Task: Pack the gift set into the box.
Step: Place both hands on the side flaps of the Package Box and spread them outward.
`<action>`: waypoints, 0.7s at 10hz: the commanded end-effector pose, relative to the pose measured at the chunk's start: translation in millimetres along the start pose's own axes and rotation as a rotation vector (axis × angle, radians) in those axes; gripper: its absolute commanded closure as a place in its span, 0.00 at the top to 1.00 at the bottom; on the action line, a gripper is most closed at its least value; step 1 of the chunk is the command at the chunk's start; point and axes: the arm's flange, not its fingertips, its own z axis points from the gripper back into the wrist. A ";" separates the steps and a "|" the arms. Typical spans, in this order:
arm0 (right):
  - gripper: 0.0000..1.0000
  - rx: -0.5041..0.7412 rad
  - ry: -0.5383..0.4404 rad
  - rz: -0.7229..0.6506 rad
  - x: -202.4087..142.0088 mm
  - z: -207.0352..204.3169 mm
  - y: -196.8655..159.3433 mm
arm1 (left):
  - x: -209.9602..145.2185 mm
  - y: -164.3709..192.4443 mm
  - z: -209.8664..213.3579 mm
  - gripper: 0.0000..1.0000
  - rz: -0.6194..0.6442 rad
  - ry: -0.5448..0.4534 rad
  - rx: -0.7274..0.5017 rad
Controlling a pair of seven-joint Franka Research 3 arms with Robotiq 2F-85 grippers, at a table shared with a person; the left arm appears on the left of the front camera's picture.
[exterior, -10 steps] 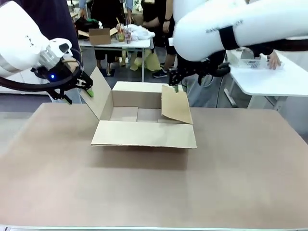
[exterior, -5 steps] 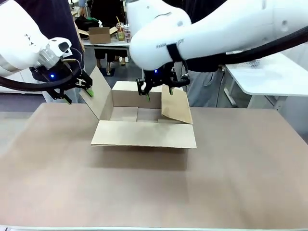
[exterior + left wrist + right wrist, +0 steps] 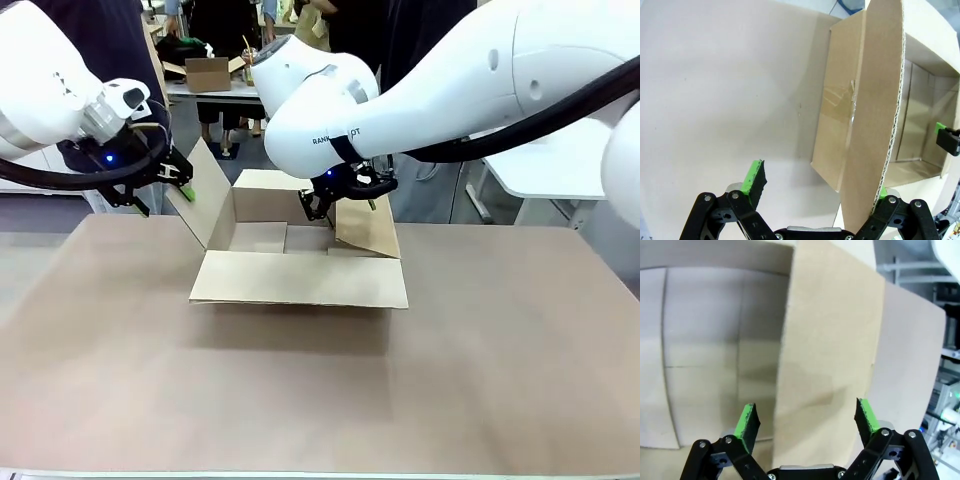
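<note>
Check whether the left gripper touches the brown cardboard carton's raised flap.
Cannot tell: left wrist view shows one left gripper pad clear of the flap, the other hidden behind it.

Both arms up, both grippers spread.
The left gripper (image 3: pixel 181 186) hangs at the left side, fingers apart. The right arm (image 3: pixel 430 70) reaches across the middle, and the right gripper (image 3: pixel 340 199) points downward, fingers wide.

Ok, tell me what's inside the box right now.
Inside the box, bare cardboard floor and fold seams show. Its right flap, leaning inward between the open right gripper's fingers, covers the floor on that side, so what lies under it cannot be seen.
</note>
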 end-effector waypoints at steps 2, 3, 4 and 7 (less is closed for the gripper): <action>1.00 -0.029 -0.015 -0.070 1.8 10.8 -29.5 | 0.3 0.3 0.9 1.00 0.000 -0.009 -0.001; 1.00 -0.025 -0.032 -0.092 1.9 19.7 -42.3 | 0.3 0.3 0.9 1.00 0.000 -0.009 -0.001; 1.00 -0.022 -0.044 -0.110 1.6 29.0 -56.9 | 0.3 0.3 0.9 1.00 0.000 -0.009 -0.001; 1.00 0.058 -0.009 -0.139 -6.0 37.6 -103.5 | 0.3 0.3 0.9 1.00 0.000 -0.009 -0.001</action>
